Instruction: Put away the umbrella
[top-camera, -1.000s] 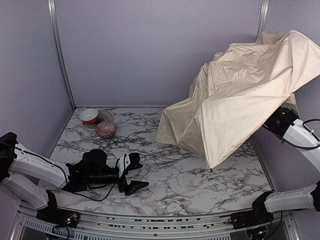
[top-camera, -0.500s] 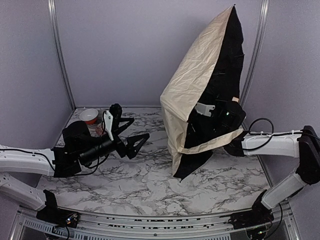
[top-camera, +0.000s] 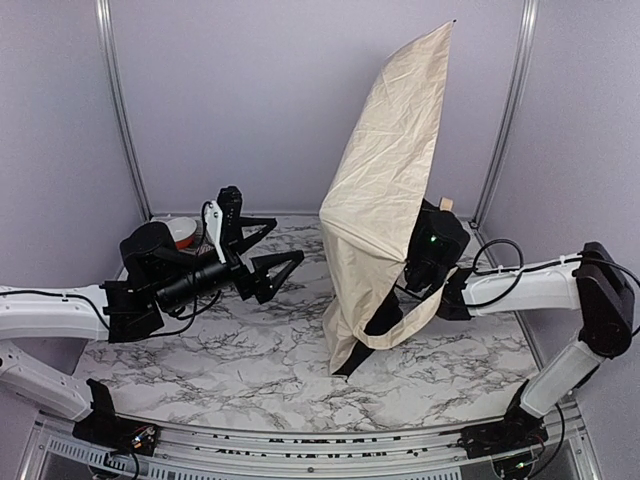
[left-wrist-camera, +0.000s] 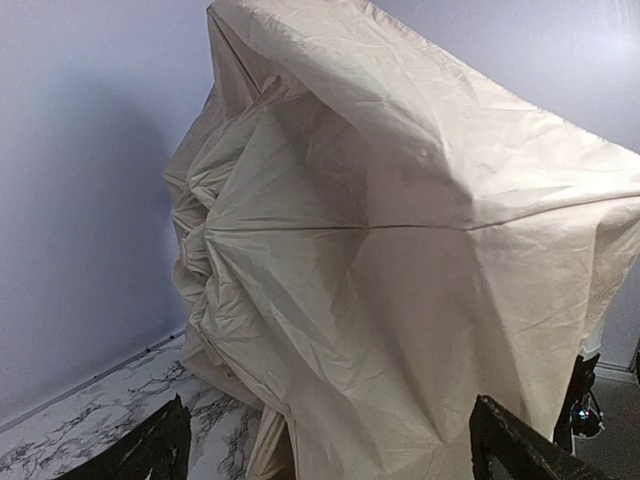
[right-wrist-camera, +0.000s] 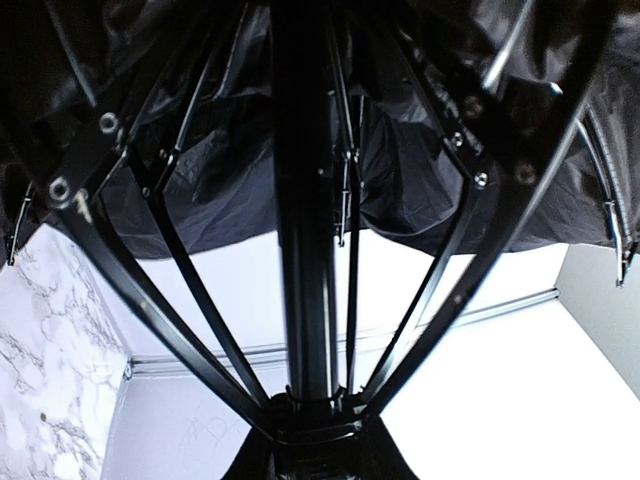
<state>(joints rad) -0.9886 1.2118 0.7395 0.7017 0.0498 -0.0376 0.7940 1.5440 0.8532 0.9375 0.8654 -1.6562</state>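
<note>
Reaching in from the left with the black two-finger left gripper (top-camera: 286, 240), jaws spread wide, gripping nothing, pointing toward the canopy. Partly hiding a small orange-and-white bowl (top-camera: 182, 231) behind that arm. Holding the cream fabric umbrella (top-camera: 385, 200), black underneath with thin black shaft and ribs, on its side over the white marble-patterned table (top-camera: 250, 370), right of centre. Pinching its shaft with the right gripper (top-camera: 428, 250), mostly hidden behind the canopy.

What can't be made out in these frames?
- How the right gripper holds the umbrella: the canopy covers it in the top view, and the shaft fills the right wrist view.
- Bowl at back left: partly behind the left arm in the top view.
</note>
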